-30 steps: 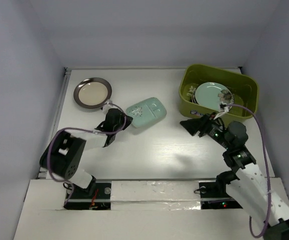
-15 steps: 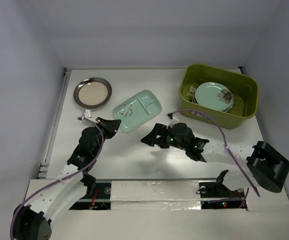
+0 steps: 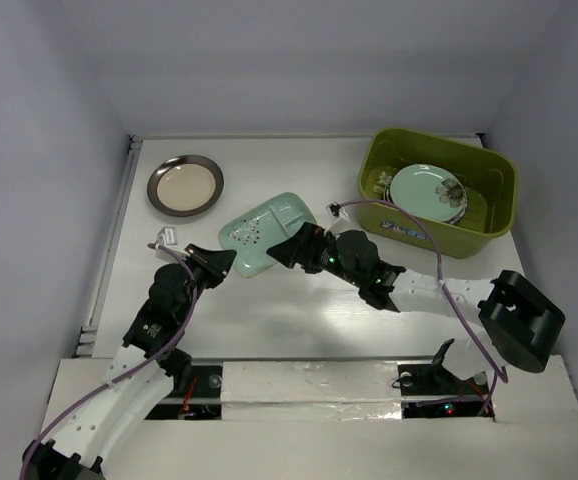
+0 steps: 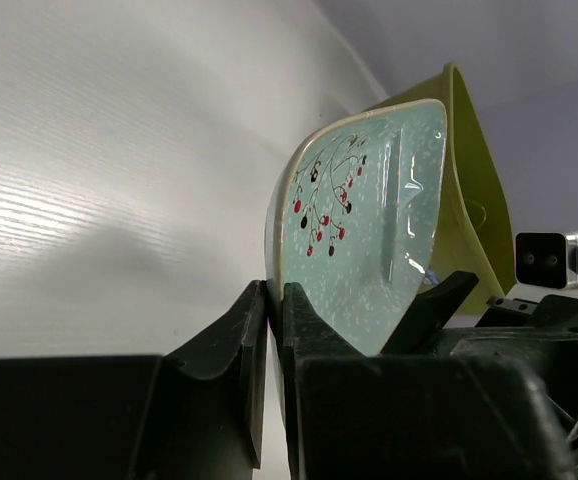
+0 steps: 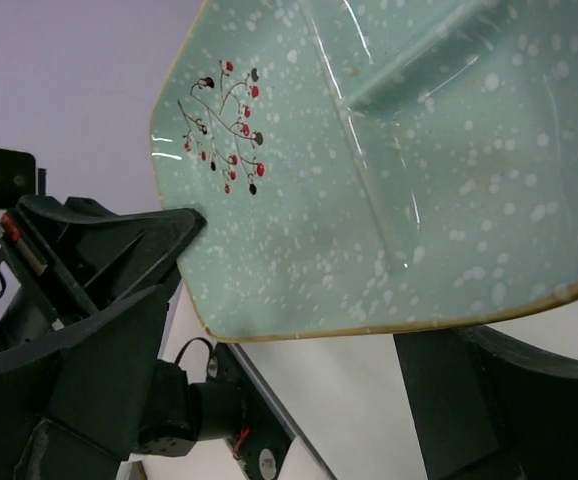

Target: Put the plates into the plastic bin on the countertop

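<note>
The mint rectangular divided plate [image 3: 264,226] is tilted up on edge above the white countertop [image 3: 299,315]. My left gripper [image 3: 221,265] is shut on its lower left rim; the left wrist view shows both fingers [image 4: 274,292] pinching the rim of the plate [image 4: 369,230]. My right gripper [image 3: 291,250] is open at the plate's lower right edge, and the plate [image 5: 389,170] fills the right wrist view above the spread fingers [image 5: 289,345]. The olive-green plastic bin [image 3: 489,235] stands at the back right with a mint round plate [image 3: 421,188] on top of other dishes.
A metal-rimmed cream round plate [image 3: 185,185] lies at the back left. A metal rail [image 3: 109,262] runs along the left edge of the countertop. The bin's wall [image 4: 474,170] shows behind the held plate in the left wrist view.
The left gripper has raised and tilted the mint rectangular plate. The right gripper has moved left from near the bin up to the plate's right edge.
</note>
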`<state>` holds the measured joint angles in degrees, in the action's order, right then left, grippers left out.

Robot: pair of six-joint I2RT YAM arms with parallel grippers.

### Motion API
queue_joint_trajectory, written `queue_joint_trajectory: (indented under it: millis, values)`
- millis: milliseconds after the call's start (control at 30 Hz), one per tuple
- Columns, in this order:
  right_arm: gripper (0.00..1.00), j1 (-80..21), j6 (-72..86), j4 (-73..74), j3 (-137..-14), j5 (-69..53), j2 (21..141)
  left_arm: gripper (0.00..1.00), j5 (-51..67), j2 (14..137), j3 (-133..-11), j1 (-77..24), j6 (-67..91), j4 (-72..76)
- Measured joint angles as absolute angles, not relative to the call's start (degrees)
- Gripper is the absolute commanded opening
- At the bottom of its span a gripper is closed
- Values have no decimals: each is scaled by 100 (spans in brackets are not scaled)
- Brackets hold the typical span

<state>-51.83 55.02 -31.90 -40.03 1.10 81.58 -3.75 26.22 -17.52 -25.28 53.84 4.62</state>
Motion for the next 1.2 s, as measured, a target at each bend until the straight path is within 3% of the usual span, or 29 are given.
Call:
queue_joint_trajectory:
  millis: [100,333,400,433,533,567,600,700,800,900,1200]
  values:
    - [85,-5183,5516,-3188,-4003,233,8224,0,-320,2624,-1752,-2521,5389,434]
    - [38,-5183,5546,-3177,-4003,832,8224,0,-180,2416,-1831,-2497,5470,355]
    - [36,-5183,5603,-3179,-4029,1004,8215,0,-145,2320,-1841,-2497,5483,283]
    - [24,-5183,5599,-3157,-4086,1074,8202,0,-121,2292,-1841,-2497,5520,255]
    - [0,-5183,5752,-3153,-4252,1260,8090,0,14,2274,-1841,-2491,5621,134]
    - [0,-5183,5763,-3122,-4333,1319,8016,0,71,2274,-1841,-2493,5688,150]
    - [0,-5188,5686,-3100,-4375,1358,7940,24,121,2272,-1844,-2491,5717,237]
    - [0,-5210,5441,-2810,-4473,1566,7734,64,292,2305,-1981,-2506,5699,429]
    - [0,-5002,5137,-2346,-4587,1605,7553,71,285,2539,-2351,-2523,5535,349]
    - [0,-4394,4821,-1697,-4644,1494,7207,71,27,2823,-2803,-2528,5212,458]
    - [0,-1232,4239,-294,-5103,1295,5964,67,-888,4733,-3616,-2423,4517,1194]
